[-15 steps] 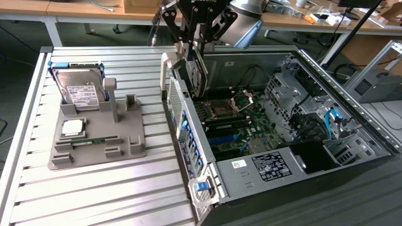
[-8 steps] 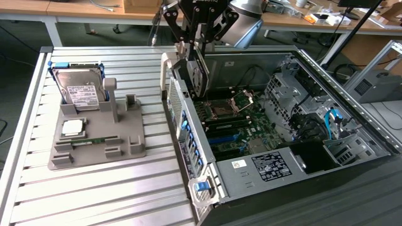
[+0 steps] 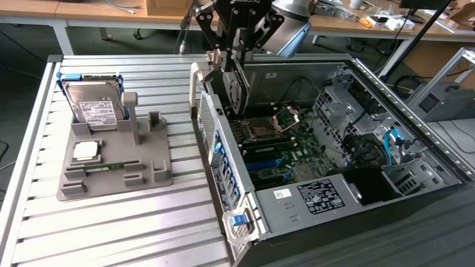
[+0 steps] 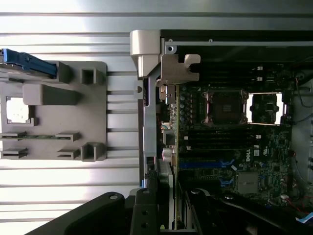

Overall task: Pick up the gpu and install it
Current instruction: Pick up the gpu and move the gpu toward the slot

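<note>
GPU [image 3: 236, 89] is clamped upright in the pincer [image 3: 235, 55] (black cooler toward the exterior view's left), held over the open computer case [image 3: 415, 122], just inside its wall nearest the grey holder tray [image 3: 111, 178], above the motherboard [image 3: 297, 150].

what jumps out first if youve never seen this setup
The open case on the exterior view's right draws the eye first, its motherboard laid bare. Over the case's side nearest the tray, the hand is shut on the gpu, which hangs on edge with its black cooler showing. On the exterior view's left, a grey tray holds a hard drive standing in a slot.
</note>
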You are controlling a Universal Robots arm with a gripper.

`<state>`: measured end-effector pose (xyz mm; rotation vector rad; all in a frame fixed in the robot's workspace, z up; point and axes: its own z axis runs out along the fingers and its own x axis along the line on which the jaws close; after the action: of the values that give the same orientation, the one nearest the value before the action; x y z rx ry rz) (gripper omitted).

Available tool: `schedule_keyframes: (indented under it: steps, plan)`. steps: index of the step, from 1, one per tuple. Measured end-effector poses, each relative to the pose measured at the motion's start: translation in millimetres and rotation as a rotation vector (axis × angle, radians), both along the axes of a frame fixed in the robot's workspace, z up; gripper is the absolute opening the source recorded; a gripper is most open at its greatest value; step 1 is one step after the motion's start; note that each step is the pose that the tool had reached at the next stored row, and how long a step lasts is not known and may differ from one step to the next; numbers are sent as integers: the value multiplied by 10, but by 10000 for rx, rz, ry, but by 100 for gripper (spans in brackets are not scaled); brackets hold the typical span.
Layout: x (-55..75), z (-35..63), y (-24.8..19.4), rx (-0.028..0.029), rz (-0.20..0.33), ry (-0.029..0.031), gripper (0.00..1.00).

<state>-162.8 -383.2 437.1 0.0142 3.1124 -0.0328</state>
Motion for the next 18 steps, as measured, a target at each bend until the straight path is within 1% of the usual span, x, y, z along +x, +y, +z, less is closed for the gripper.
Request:
schedule_keyframes:
  steps: [7,9,18]
  plan:
    - [30,-6,0,-5,0,0,27]
    - [63,-15,0,-14,0,0,27]
    - [86,-22,0,-21,0,0,27]
